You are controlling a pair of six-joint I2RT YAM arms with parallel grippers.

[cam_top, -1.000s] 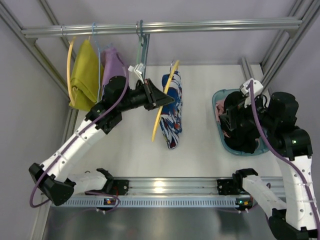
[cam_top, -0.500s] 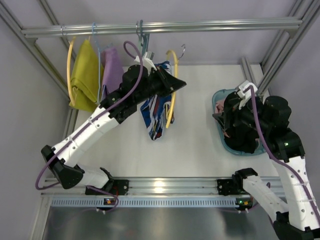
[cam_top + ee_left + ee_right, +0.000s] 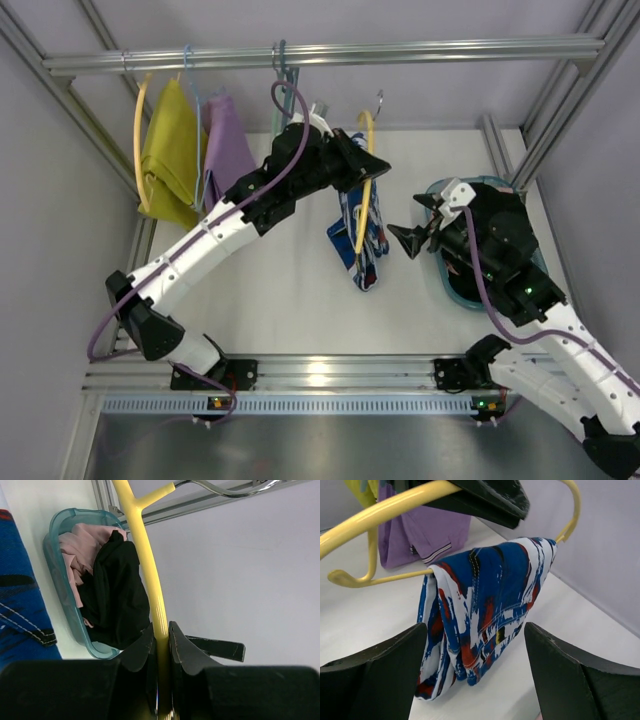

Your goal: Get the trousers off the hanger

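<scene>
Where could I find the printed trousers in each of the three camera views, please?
Top external: the trousers hang at centre frame.
Left wrist: the trousers sit at the left edge, partly cut off.
Right wrist: the trousers fill the centre, draped over the hanger.
Shared landmark: the hanger, yellow in every view.

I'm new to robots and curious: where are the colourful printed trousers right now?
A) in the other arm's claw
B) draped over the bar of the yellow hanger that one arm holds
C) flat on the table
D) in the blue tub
B: in the right wrist view the trousers hang folded over the lower bar of the hanger, which the left gripper clamps.
</scene>
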